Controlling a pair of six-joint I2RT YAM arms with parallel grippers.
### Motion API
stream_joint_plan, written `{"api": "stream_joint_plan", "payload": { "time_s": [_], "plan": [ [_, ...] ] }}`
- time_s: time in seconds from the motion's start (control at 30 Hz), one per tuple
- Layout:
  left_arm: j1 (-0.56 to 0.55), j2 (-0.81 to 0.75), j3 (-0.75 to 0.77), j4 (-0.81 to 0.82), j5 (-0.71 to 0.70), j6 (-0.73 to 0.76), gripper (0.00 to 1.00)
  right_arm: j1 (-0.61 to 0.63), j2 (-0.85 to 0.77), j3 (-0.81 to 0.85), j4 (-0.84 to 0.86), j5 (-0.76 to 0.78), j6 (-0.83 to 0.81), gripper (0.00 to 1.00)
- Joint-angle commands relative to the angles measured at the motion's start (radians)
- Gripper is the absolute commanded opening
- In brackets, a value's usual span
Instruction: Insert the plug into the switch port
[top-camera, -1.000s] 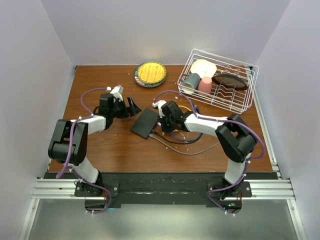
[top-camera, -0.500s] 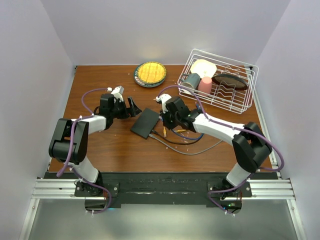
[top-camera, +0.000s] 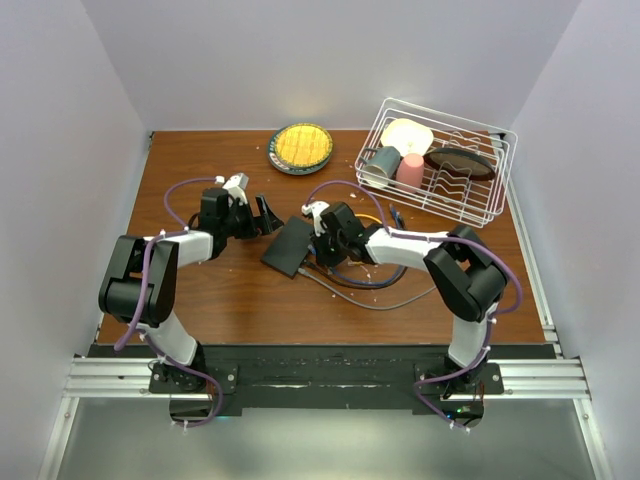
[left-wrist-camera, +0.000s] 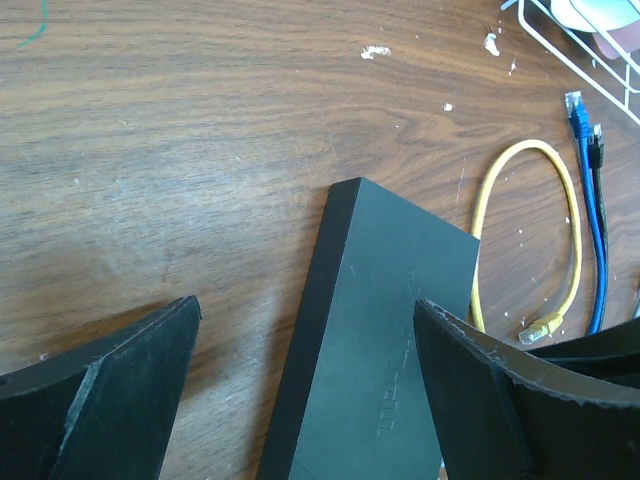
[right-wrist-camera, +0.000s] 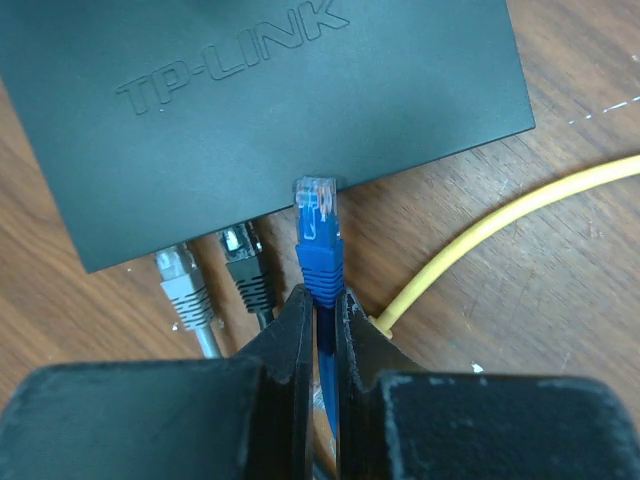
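**Right gripper returns the blue plug to the switch's port edge**

The right gripper (right-wrist-camera: 320, 300) is clenched on the blue plug (right-wrist-camera: 318, 235), just behind its clear tip. Half a second ago, in the top view, this wrist stood farther from the switch (right-wrist-camera: 280, 100) with its elbow swung out. It has now come back in, and the plug's tip touches the box's near edge, just right of the seated black plug (right-wrist-camera: 245, 265) and grey plug (right-wrist-camera: 180, 275). The switch port itself is hidden under that edge, and the plug does not look seated yet. Most likely alignment is nearly done and a straight push remains. The left gripper (left-wrist-camera: 305, 310) is unchanged: spread wide over the switch's far end, holding nothing. The unbraced box may therefore slide on the table (top-camera: 200, 170).
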Motion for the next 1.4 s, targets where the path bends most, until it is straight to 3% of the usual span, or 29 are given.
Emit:
{"api": "stream_joint_plan", "payload": {
  "time_s": [0.0, 0.37, 0.8, 1.37],
  "plan": [
    [0.009, -0.002, 0.014, 0.018, 0.014, 0.023, 0.93, 0.003, -0.009, -0.031, 0.062, -0.007, 0.029, 0.0],
    [0.009, 0.007, 0.017, 0.035, 0.027, 0.022, 0.93, 0.003, -0.049, -0.129, 0.007, 0.082, 0.02, 0.0],
    [0.0, 0.06, 0.042, 0.095, 0.131, 0.005, 0.92, 0.018, -0.009, -0.056, -0.121, 0.094, -0.031, 0.0],
    [-0.011, 0.067, 0.043, 0.104, 0.158, 0.005, 0.92, 0.079, 0.092, 0.069, -0.219, 0.123, -0.058, 0.0]
  ]
}}
